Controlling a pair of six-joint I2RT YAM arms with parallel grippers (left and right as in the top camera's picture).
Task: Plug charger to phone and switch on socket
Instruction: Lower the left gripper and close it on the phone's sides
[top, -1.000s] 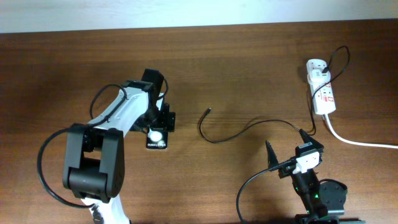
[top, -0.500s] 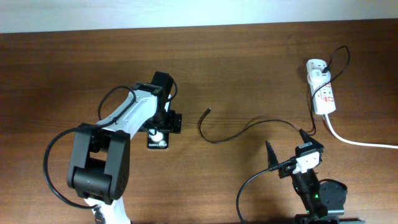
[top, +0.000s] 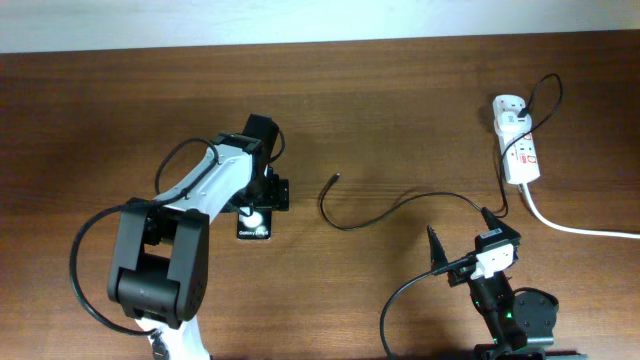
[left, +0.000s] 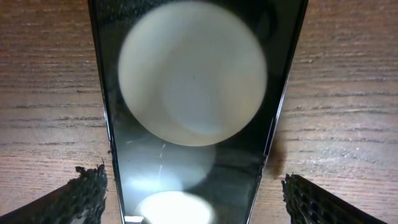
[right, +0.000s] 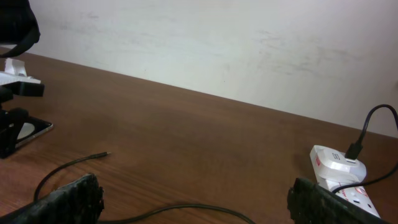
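Note:
The black phone (top: 255, 222) lies flat left of the table's middle, mostly hidden under my left gripper (top: 262, 196). In the left wrist view the phone (left: 196, 162) fills the frame between my open fingers (left: 193, 199), which stand on either side of it with gaps. The black charger cable (top: 400, 205) curves across the middle, its connector tip (top: 336, 177) lying free right of the phone; it shows in the right wrist view (right: 99, 154). The white socket strip (top: 517, 140) lies at the far right and in the right wrist view (right: 339, 171). My right gripper (top: 462, 242) is open and empty.
The strip's thick white cord (top: 575, 228) runs off the right edge. The charger's black plug sits in the strip's far end (top: 522, 118). A pale wall (right: 217, 43) rises behind the table's far edge.
My left arm has shifted right and settled over the phone since a second ago; almost nothing moved in the last half second. The right arm, cable and socket strip are still.

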